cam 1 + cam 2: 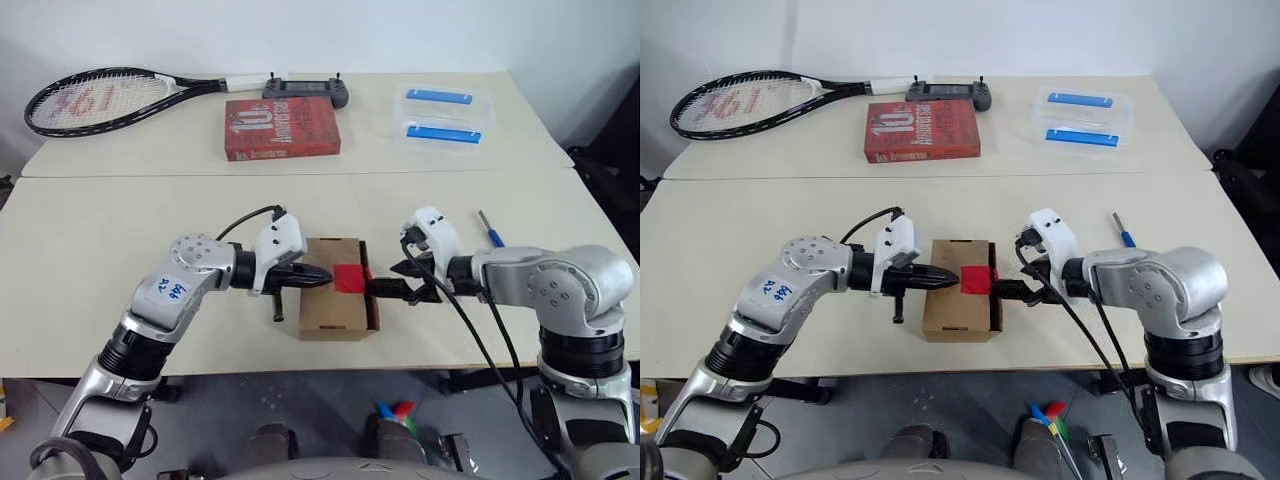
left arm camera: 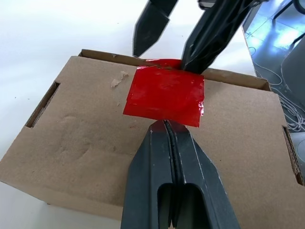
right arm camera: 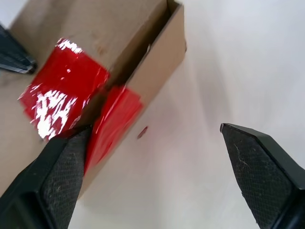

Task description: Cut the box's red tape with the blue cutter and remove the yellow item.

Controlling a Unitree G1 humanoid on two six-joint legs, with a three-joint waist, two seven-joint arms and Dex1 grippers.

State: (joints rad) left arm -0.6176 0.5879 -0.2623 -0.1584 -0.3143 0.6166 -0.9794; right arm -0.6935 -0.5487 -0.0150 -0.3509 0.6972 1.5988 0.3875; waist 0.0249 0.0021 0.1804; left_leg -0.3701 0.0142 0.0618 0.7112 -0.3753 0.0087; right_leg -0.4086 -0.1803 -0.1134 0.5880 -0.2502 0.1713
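The brown cardboard box (image 1: 330, 312) lies near the table's front edge, between my two grippers. A red tape (image 2: 164, 93) square covers its top near the right rim, and a separate piece sticks to the side wall (image 3: 114, 114). My left gripper (image 2: 165, 125) is shut, and its tip rests at the tape's left edge on the box top. My right gripper (image 3: 156, 128) is open at the box's right side. One of its fingers (image 3: 52, 181) touches the taped edge, the other hangs over bare table. The blue cutter (image 1: 490, 229) lies on the table to the right, held by nothing. The yellow item is hidden.
At the back of the table lie a tennis racket (image 1: 100, 100), a black controller (image 1: 307, 90), a red book (image 1: 282, 128) and clear containers with blue handles (image 1: 443, 113). A seam (image 1: 120, 176) runs across the table between them and the box.
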